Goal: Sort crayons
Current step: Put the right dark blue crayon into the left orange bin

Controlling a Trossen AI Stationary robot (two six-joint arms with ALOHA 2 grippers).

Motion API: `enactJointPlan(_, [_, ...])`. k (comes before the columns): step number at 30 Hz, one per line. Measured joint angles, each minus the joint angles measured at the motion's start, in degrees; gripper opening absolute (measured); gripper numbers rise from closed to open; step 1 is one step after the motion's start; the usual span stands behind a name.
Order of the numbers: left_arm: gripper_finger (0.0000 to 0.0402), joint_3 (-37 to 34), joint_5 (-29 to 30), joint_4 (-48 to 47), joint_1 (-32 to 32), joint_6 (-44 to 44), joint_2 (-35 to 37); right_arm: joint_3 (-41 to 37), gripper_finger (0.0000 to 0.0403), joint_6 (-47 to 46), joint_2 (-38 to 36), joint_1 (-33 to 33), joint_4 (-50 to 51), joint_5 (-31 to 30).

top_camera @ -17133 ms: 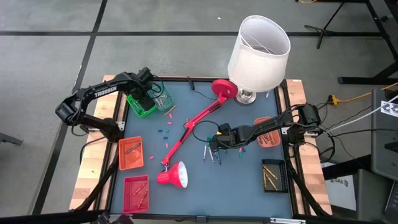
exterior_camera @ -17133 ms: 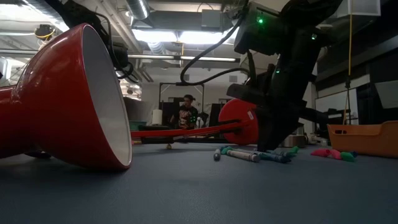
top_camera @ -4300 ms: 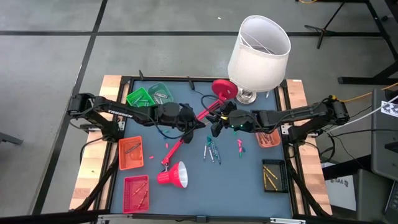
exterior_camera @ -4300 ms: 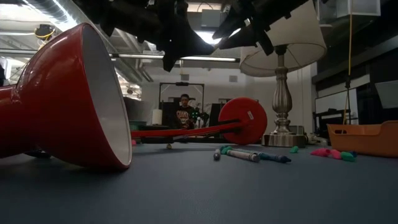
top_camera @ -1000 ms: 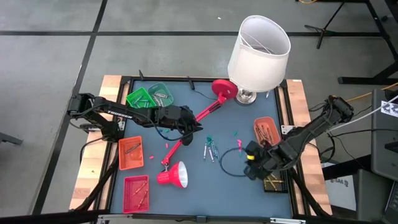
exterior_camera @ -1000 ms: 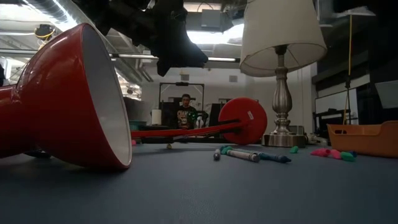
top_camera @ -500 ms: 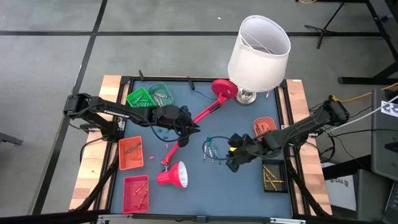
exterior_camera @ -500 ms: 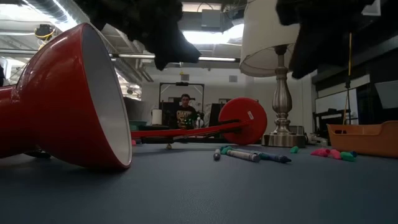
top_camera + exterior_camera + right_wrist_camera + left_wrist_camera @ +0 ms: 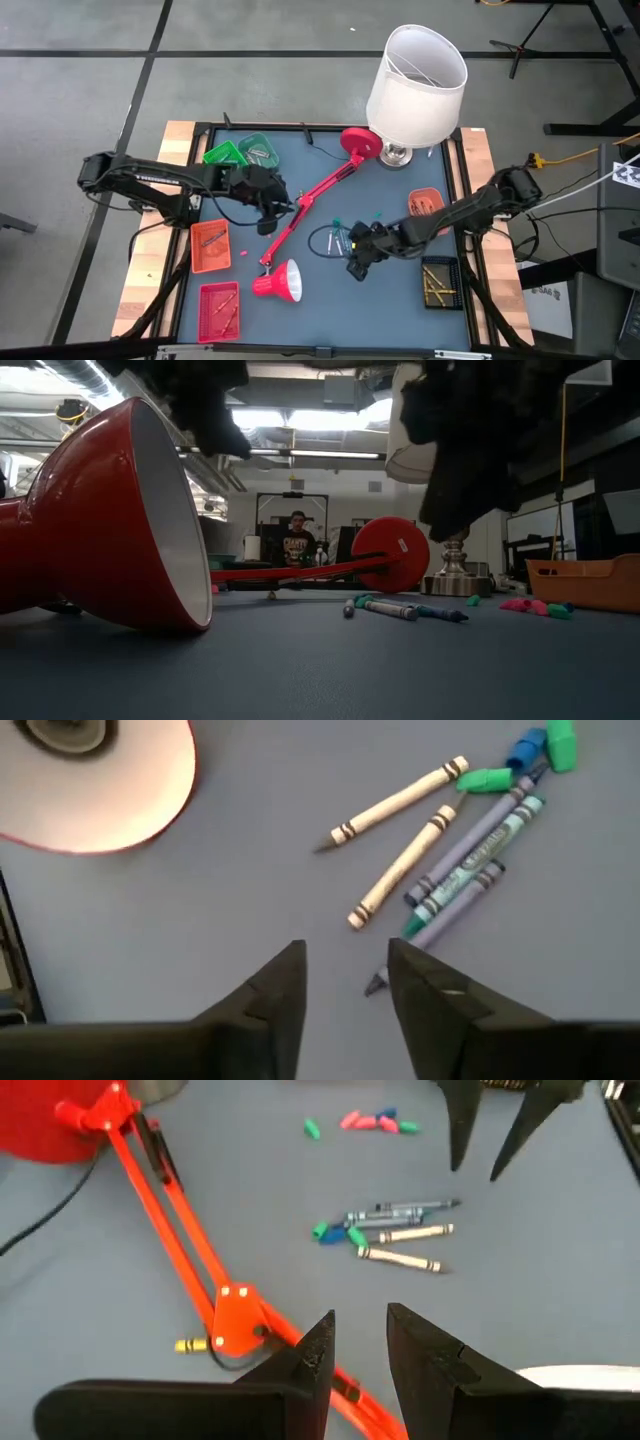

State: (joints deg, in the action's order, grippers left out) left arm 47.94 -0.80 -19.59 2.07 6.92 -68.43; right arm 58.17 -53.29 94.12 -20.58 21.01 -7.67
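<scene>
Several crayons (image 9: 440, 850) lie loose on the blue mat in a small heap (image 9: 338, 238): two cream, some grey-blue and teal, with green and blue stubs. Pink, green and blue bits (image 9: 370, 1123) lie farther off. My right gripper (image 9: 345, 970) hovers open just short of the heap, at its near side (image 9: 353, 266), with nothing between its fingers. My left gripper (image 9: 358, 1340) is open and holds nothing. It hangs above the red lamp arm (image 9: 170, 1230), left of the heap (image 9: 272, 218).
A red desk lamp lies across the mat: base (image 9: 360, 143), arm (image 9: 312, 203), shade (image 9: 280, 283). A white-shaded lamp (image 9: 415, 85) stands at the far edge, right of centre. Bins line the sides: green (image 9: 228, 160), orange (image 9: 210, 247), red (image 9: 218, 310), orange (image 9: 428, 210), black (image 9: 440, 283). A black cable (image 9: 322, 240) loops beside the heap.
My right gripper has swung from near the black bin toward the table's left and come down to the crayon heap. My left gripper has drawn back toward the table's left edge and risen a little. The crayons have stayed where they lay.
</scene>
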Motion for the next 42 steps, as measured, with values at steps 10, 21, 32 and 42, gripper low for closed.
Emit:
enactJointPlan(10, [0.0078,0.0,0.1,-5.4,0.0,0.0,0.1,0.0,0.0202,0.0,3.7,3.2,0.3,0.2])
enactJointPlan(21, [0.0078,0.0,0.1,-5.3,0.0,0.0,0.1,0.0,0.0202,0.0,8.5,3.0,0.0,2.7])
enactJointPlan(32, [0.0078,0.0,0.1,-5.2,0.0,0.1,0.1,0.3,0.02,0.2,10.8,2.9,2.0,1.8])
enactJointPlan(42, [0.0078,0.0,0.1,-5.2,0.0,0.2,0.1,0.2,0.0127,0.1,10.9,3.0,3.7,1.0])
